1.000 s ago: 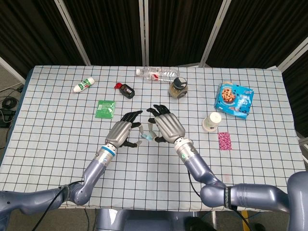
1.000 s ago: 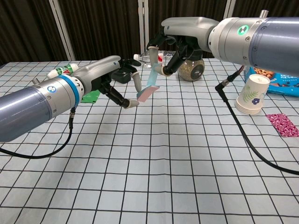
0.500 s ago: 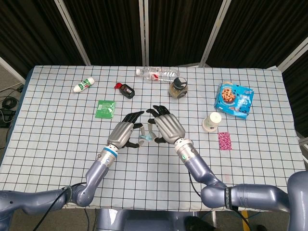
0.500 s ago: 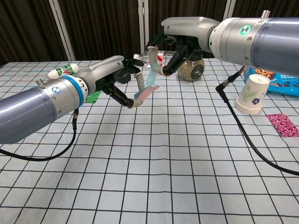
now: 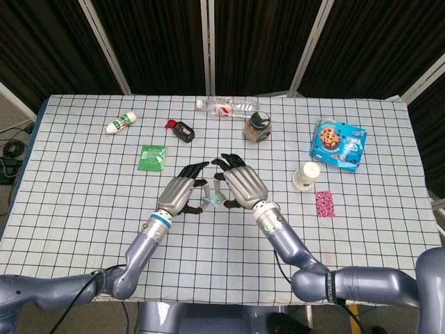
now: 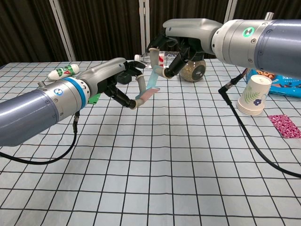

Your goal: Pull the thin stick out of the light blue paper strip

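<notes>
In the head view my left hand [image 5: 178,195] and my right hand [image 5: 242,183] meet above the checked white tablecloth [image 5: 83,188], and the light blue paper strip [image 5: 211,200] shows only as a small piece between them; the thin stick I cannot see here. In the chest view the light blue paper strip [image 6: 151,84] hangs in the air, its upper end pinched by my right hand [image 6: 181,40] and its lower, pinkish end held by the fingertips [image 6: 135,101] of my left hand [image 6: 110,77]. The strip is surely very light and soft and tears easily, so I judge I must hold the paper near its end and pull the stick along its length, gently; the stick itself is too thin to make out
</notes>
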`<state>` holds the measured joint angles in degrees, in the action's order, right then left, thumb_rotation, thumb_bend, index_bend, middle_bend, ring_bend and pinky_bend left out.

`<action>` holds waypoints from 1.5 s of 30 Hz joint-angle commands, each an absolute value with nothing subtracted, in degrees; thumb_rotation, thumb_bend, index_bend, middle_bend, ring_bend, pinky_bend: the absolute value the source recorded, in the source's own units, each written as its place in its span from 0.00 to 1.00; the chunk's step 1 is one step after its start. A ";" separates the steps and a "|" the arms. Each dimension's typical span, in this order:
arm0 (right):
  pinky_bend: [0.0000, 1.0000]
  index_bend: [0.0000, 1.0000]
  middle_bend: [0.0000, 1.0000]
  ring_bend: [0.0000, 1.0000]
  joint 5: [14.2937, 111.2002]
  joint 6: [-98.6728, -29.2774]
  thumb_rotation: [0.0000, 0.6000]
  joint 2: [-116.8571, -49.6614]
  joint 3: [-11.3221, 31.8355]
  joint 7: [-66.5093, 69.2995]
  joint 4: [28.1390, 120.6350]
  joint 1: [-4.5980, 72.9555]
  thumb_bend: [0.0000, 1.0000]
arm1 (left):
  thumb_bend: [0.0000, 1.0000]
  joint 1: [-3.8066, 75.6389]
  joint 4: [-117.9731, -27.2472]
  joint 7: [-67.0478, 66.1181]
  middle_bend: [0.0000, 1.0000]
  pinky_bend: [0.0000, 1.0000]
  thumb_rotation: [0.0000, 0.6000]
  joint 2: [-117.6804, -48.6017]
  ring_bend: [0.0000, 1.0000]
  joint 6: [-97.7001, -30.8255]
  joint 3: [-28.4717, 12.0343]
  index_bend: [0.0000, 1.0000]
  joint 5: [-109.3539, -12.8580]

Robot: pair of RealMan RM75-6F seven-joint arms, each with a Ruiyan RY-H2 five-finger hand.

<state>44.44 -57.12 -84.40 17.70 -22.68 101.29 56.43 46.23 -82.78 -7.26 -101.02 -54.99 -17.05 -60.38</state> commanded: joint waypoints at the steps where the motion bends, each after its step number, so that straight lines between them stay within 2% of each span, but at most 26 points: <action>1: 0.00 0.80 0.15 0.00 44.51 -57.14 1.00 -84.40 17.63 -22.67 101.29 56.48 0.43 | 0.40 46.21 -82.83 -7.32 0.00 0.00 1.00 -100.99 0.00 -55.06 -17.00 0.58 -60.20; 9: 0.00 0.80 0.15 0.00 44.96 -57.10 1.00 -84.19 17.23 -22.32 101.48 56.46 0.43 | 0.49 46.16 -82.25 -7.62 0.00 0.00 1.00 -101.13 0.00 -55.21 -16.60 0.65 -59.88; 26: 0.00 0.80 0.15 0.00 47.97 -57.04 1.00 -82.51 16.68 -20.51 102.06 55.60 0.43 | 0.61 46.13 -81.95 -7.01 0.00 0.00 1.00 -100.92 0.00 -55.00 -16.73 0.67 -59.27; 45: 0.00 0.80 0.16 0.00 59.39 -58.32 1.00 -75.25 13.71 -14.13 100.84 49.67 0.42 | 0.64 42.36 -76.65 -2.29 0.00 0.00 1.00 -97.36 0.00 -54.89 -14.67 0.68 -60.33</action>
<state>58.60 -58.27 -75.83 14.36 -14.85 101.37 50.39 42.69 -76.89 -2.52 -97.73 -54.68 -14.96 -59.96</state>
